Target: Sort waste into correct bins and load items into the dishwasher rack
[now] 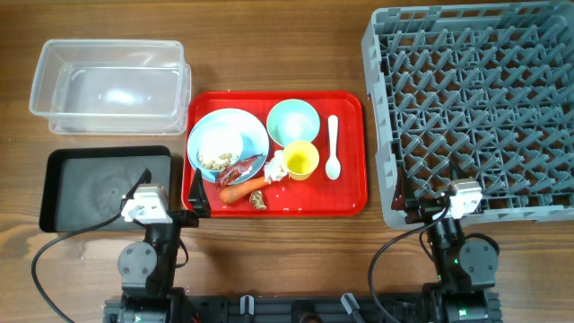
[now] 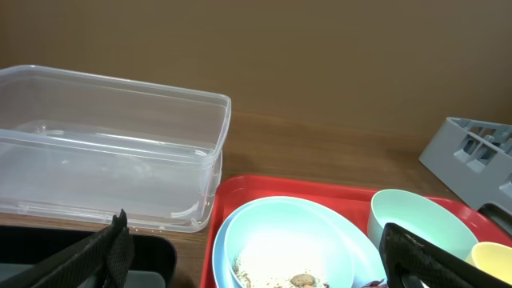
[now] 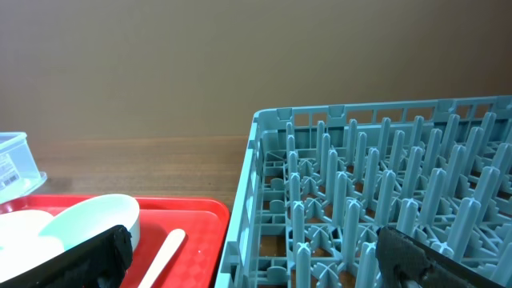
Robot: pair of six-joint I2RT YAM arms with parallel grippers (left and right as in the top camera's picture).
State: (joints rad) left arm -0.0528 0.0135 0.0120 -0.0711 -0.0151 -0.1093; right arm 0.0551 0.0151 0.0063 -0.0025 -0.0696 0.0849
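Carrot (image 1: 242,189) lies crosswise on the tray (image 1: 350,100), just right of left end effector (image 1: 195,199), far from right end effector (image 1: 414,208); both gape wide open, holding nothing.

Both arms are resting folded low at the near edge of the worktop, well apart. The left end effector (image 1: 195,201) is holding its jaws spread wide, gripping nothing. The right end effector (image 1: 408,205) is likewise gaping, its fingers (image 3: 88,258) roughly level.
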